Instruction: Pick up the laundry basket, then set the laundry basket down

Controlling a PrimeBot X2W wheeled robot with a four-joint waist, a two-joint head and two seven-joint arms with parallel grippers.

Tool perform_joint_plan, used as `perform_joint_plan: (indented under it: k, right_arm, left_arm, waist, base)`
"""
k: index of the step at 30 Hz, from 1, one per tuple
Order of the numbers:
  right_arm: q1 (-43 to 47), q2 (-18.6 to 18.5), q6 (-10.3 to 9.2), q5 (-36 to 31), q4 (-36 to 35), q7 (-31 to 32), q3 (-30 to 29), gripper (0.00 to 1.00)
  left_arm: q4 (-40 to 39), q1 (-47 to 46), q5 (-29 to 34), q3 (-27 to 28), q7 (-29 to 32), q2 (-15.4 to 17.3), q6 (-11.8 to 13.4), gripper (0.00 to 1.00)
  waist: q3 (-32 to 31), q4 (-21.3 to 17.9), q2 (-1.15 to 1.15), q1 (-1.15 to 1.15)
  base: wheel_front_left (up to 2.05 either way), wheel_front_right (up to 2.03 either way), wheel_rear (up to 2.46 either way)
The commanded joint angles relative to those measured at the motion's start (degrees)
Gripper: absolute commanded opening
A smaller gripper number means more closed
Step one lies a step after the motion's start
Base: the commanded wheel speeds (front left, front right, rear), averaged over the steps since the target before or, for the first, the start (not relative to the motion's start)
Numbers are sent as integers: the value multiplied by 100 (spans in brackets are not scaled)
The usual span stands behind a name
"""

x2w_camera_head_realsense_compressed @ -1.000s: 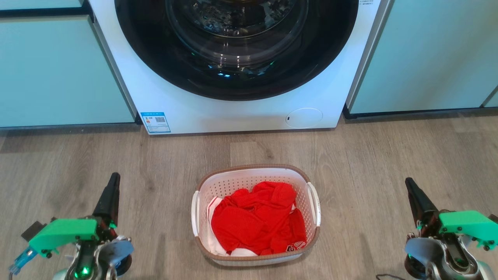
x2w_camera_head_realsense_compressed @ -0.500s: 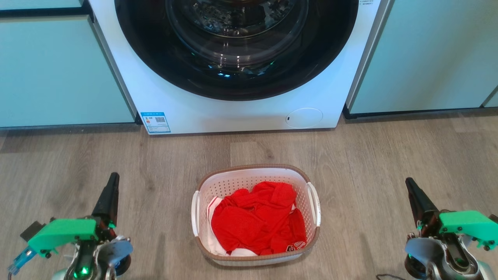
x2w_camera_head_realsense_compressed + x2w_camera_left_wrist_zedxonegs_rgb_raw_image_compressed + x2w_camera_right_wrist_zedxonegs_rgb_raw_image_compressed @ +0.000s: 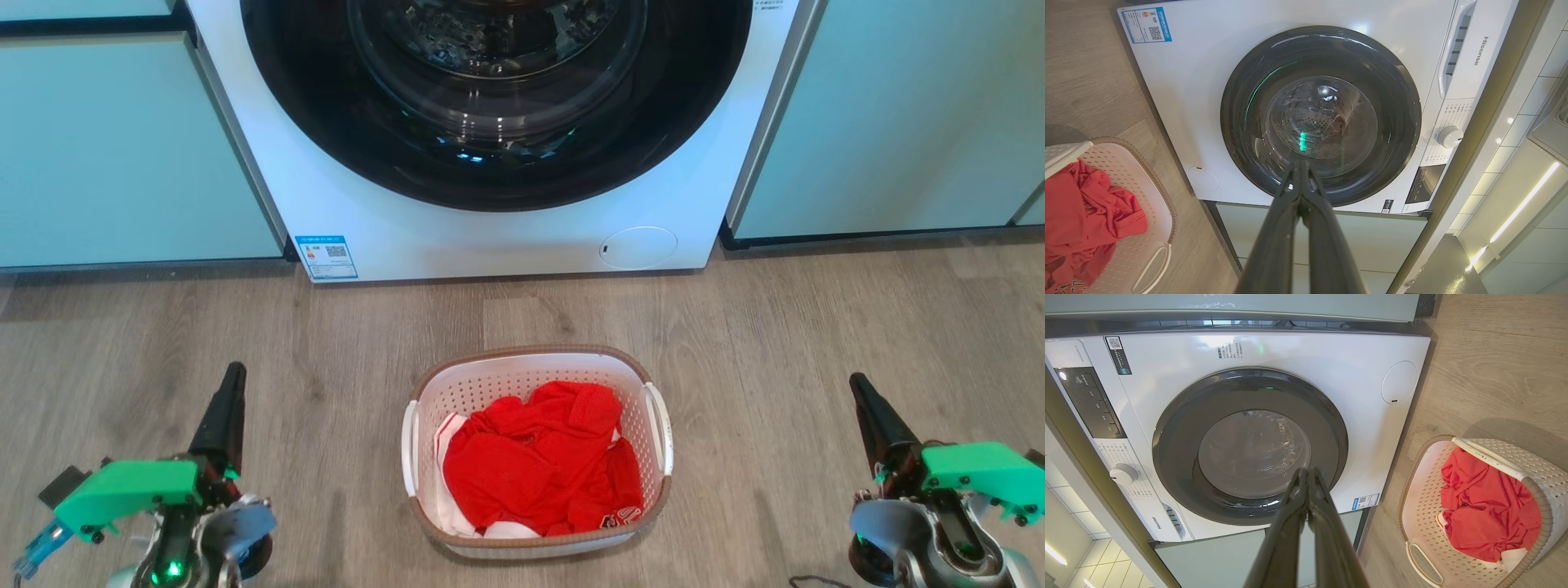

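Perforated plastic laundry basket (image 3: 535, 371) (red cloth (image 3: 539, 465) inside) on matt wood-grain floor (image 3: 816, 327)

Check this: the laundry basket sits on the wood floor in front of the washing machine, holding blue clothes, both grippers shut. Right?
Not quite: the clothes in the laundry basket are red, not blue, as the head view shows. The floor, washing machine, and shut left gripper and right gripper are as you said.

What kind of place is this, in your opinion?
Most likely a home laundry corner: a front-loading washing machine stands between pale green cabinets, and a laundry basket holding red clothes sits in front of it on the wood-look floor.
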Motion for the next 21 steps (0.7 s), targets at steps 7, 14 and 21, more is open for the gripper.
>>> perform_joint_plan:
  k: [7, 14, 21]
  right_arm:
    - [-269, -66, 41, -34, -198, 29, 101, 0]
    - [-269, -63, 41, -37, -198, 32, 97, 0]
    - [-270, -61, 41, -39, -198, 34, 94, 0]
  left_arm:
    - [-168, -293, 51, 191, 41, 33, -38, 0]
    - [-168, -293, 57, 198, 47, 28, -38, 0]
    - [-167, -294, 62, 204, 52, 24, -38, 0]
  waist:
    - [0, 0, 0, 0]
    - [0, 0, 0, 0]
    - [0, 0, 0, 0]
  base:
    - [0, 0, 0]
    - [0, 0, 0]
    - [0, 0, 0]
